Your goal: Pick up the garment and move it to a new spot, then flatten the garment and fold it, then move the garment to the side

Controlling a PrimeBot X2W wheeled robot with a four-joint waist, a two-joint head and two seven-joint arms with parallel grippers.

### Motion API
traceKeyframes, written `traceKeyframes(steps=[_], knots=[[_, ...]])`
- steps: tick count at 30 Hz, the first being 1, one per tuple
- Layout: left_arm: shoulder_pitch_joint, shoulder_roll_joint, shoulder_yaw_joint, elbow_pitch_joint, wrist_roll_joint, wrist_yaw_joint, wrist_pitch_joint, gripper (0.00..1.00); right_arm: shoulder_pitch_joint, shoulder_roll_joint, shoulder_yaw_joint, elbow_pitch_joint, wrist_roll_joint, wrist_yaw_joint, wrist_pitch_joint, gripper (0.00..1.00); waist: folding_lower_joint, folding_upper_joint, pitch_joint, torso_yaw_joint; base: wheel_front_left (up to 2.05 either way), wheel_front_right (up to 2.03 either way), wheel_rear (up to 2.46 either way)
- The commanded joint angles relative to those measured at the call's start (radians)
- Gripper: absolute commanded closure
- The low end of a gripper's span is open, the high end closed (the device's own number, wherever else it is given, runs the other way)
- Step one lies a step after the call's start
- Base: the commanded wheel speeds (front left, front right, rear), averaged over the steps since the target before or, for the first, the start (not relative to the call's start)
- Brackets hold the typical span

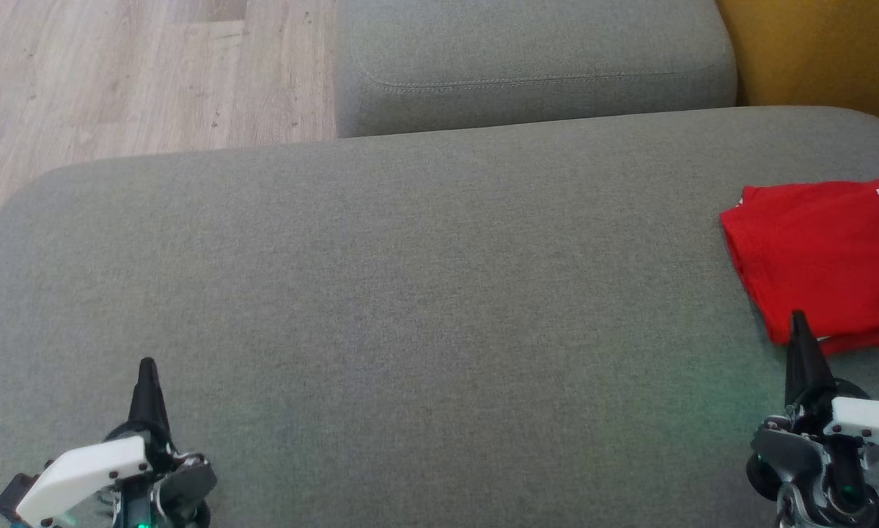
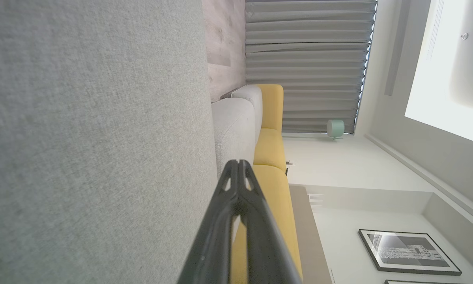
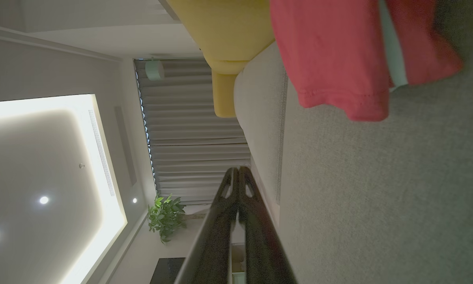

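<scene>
Seemingly near the end: fold judged done, sideways placement apparently made, little remaining. Nearest, low at both corners: left gripper [image 1: 148, 375] and right gripper [image 1: 799, 328], pointing forward, fingers pressed together, holding nothing. Just beyond the right tip: red garment [image 1: 824, 253], folded compact, lying at the right edge of the grey cushion [image 1: 410, 293]. Farther off: second cushion [image 1: 534, 66], wooden floor [image 1: 116, 73].

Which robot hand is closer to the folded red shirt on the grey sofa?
Right. The right gripper is just by the near edge of the folded red shirt; the left gripper is far off across the grey fabric cushion.
</scene>
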Motion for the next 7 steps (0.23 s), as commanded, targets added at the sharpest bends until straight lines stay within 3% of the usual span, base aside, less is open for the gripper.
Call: traceKeyframes(steps=[1, 7], knots=[[-0.05, 0.008, 0.033, -0.028, 0.01, -0.007, 0.008, 1.0, -0.053, -0.007, 0.02, -0.038, 0.002, -0.001, 0.006, 1.0, 0.0, -0.0001, 0.0, 0.0, 0.0, 0.0, 0.0], [-0.05, 0.007, 0.035, -0.028, 0.012, -0.007, 0.009, 1.0, -0.053, -0.006, 0.019, -0.038, 0.001, -0.001, 0.007, 1.0, 0.0, -0.0001, 0.0, 0.0, 0.0, 0.0, 0.0]])
